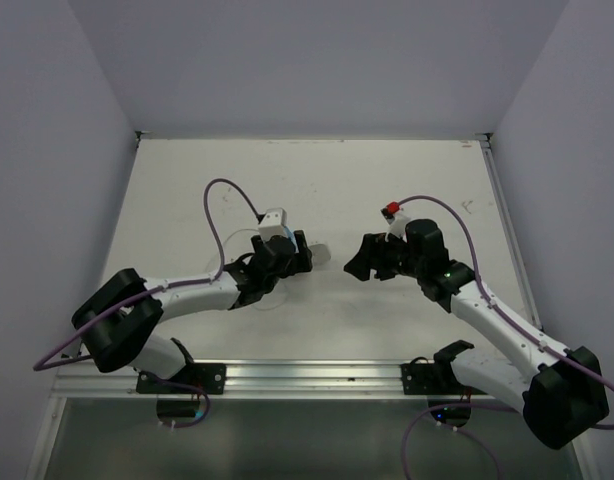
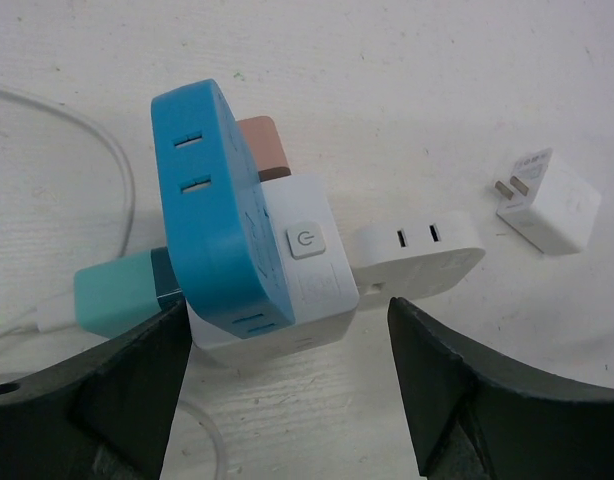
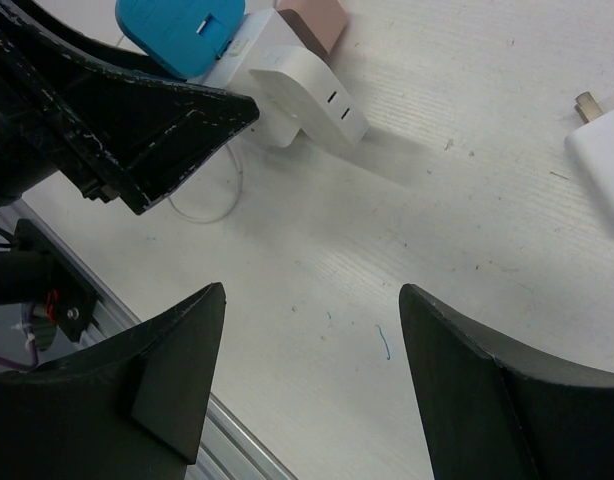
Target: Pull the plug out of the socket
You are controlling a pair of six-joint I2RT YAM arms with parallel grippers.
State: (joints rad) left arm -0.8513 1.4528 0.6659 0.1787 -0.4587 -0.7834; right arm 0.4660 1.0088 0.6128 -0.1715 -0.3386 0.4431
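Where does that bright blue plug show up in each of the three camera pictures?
Top external: a patch of it shows between the left gripper's fingers.
Left wrist: the blue plug sits left of centre, tilted against the socket.
Right wrist: the blue plug is at the top edge, left of centre.
Shared landmark: the flat white plug jutting from the socket shows in both wrist views.

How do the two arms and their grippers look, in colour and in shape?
The left arm and right arm have white links and black joints; a purple cable loops along each. The left gripper and right gripper are black, with broad wedge-shaped fingers.
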